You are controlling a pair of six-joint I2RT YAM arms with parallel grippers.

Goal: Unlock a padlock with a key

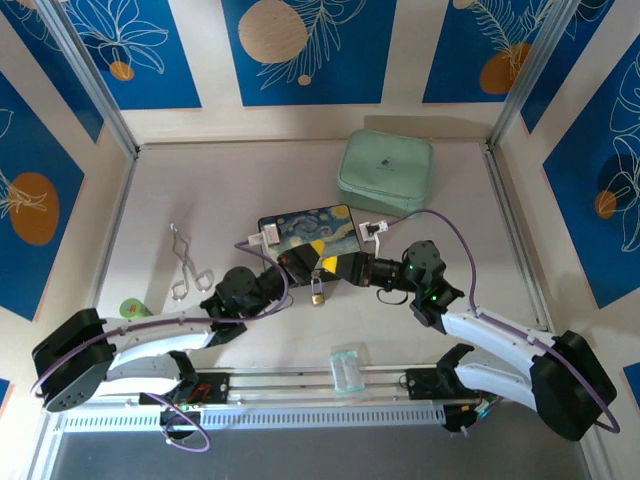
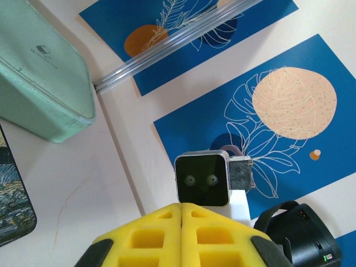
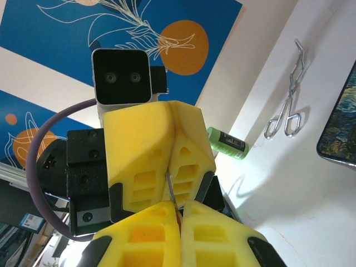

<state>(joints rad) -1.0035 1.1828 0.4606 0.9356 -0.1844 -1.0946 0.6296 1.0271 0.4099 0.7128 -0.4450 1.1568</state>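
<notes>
the right end effector (image 3: 179,210), clamped on the slim silvery key (image 3: 169,189), meets the closed left end effector (image 2: 182,208) tip to tip, the small brass padlock (image 1: 317,294) right at their tips.

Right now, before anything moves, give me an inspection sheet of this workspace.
Surface: pale table, a thin reddish-brown streak on a bare patch.
Job's things: padlock just on the near side of where the fingers meet; slim metal key pinched by the right gripper.
Clutter: Starry Night box, mint case, tongs, green bottle, clear packet by the front rail.
Grippers: left gripper shut, what it holds cannot be told; right gripper shut on the key.
Cables: purple cable loops over each wrist.
Surroundings: blue leaf-print panels on the walls.
</notes>
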